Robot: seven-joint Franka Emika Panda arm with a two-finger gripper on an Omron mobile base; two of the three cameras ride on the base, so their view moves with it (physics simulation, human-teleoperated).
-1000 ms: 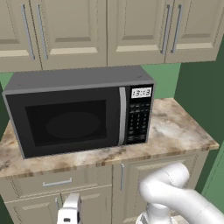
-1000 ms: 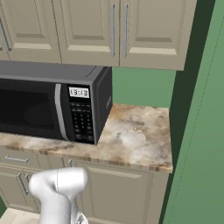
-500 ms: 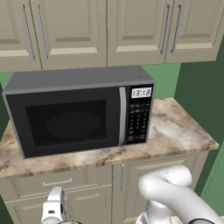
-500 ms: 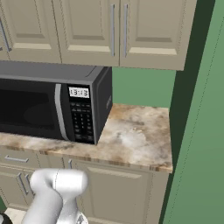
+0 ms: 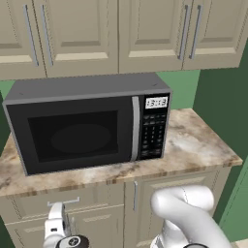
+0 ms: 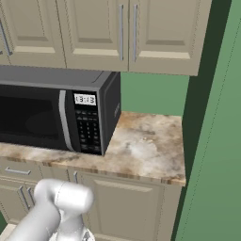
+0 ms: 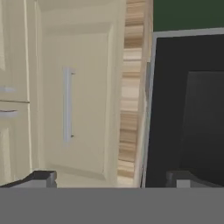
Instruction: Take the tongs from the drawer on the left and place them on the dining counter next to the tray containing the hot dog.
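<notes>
The drawer (image 5: 58,203) is shut, under the marble worktop to the left of the arm, its short silver bar handle (image 5: 63,201) facing me. In the hand view, which is rolled sideways, the drawer front (image 7: 78,100) lies straight ahead with its handle (image 7: 68,105) between and beyond the fingertips. My gripper (image 7: 111,179) is open wide and holds nothing. In the left base view the gripper (image 5: 55,215) hangs just below the handle, a short way in front of the drawer. The tongs, the tray, the hot dog and the dining counter are out of view.
A black microwave (image 5: 87,131) stands on the marble worktop (image 5: 198,145) right above the drawer. Cabinet doors with vertical handles (image 5: 134,196) sit below the worktop, and wall cabinets (image 5: 116,34) hang above. A green wall (image 6: 212,141) closes the right side.
The hand has swung left along the cabinet front and now sits under the drawer handle. The jaws have stayed open.
</notes>
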